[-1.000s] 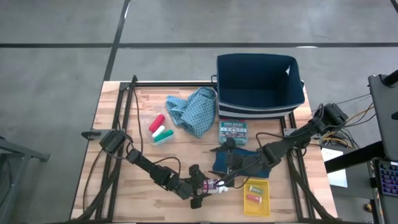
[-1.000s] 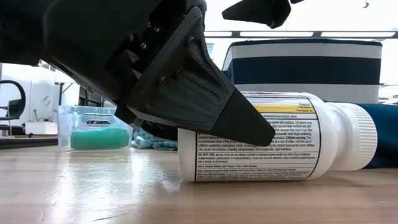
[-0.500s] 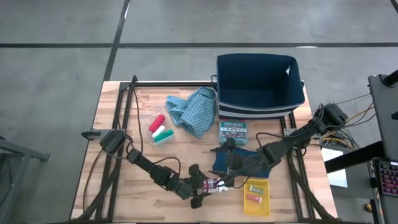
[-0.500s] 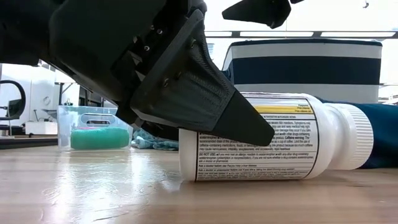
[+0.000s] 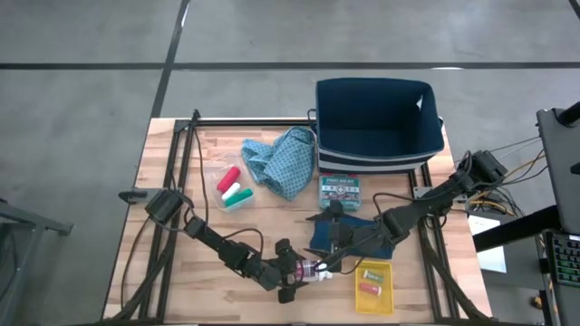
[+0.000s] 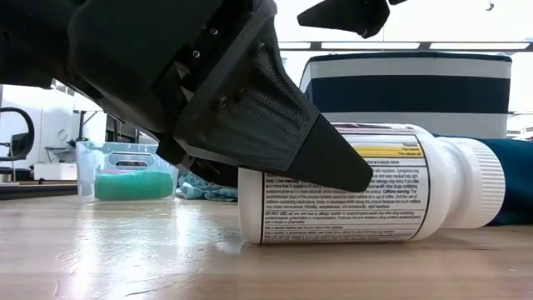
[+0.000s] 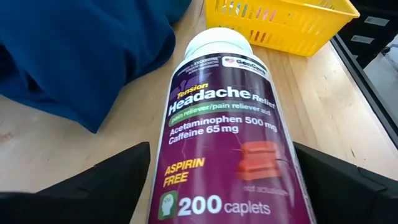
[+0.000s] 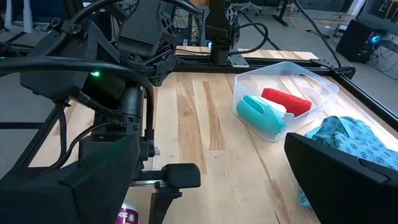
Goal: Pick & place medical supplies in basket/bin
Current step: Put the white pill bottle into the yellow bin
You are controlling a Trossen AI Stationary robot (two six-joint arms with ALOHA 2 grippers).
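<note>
Currently, working left to right across the light wooden slatted table (image 5: 181, 217): I see a clear plastic tray (image 5: 234, 193) on the left half holding the finger-sized red (image 5: 227, 178), white (image 5: 234, 190) and green (image 5: 241, 196) cylinders. Just right of it lies the crumpled light-blue patterned cloth (image 5: 283, 161), its right side close to the bin.

Near edge, centre: my left gripper (image 5: 292, 271) lies low on the table, fingers spread apart on either side of the white pill bottle with purple label (image 7: 227, 143). The bottle lies on its side on the wood, white cap (image 6: 480, 183) pointing right. From the low view one dark finger (image 6: 275, 125) crosses in front of the bottle's base end; I cannot tell whether the pads touch it.

Just right and slightly farther, the right gripper (image 5: 332, 222) is over the dark teal folded cloth (image 5: 367, 243), fingers wide apart, nothing between them.

A small printed teal box (image 5: 340, 191) lies far of that cloth, just in front of the navy fabric bin with white stripe (image 5: 378, 125) at the far right. Near right corner: a yellow plastic basket (image 5: 372, 282) holding a light-green and a red item, just right of the bottle.
</note>
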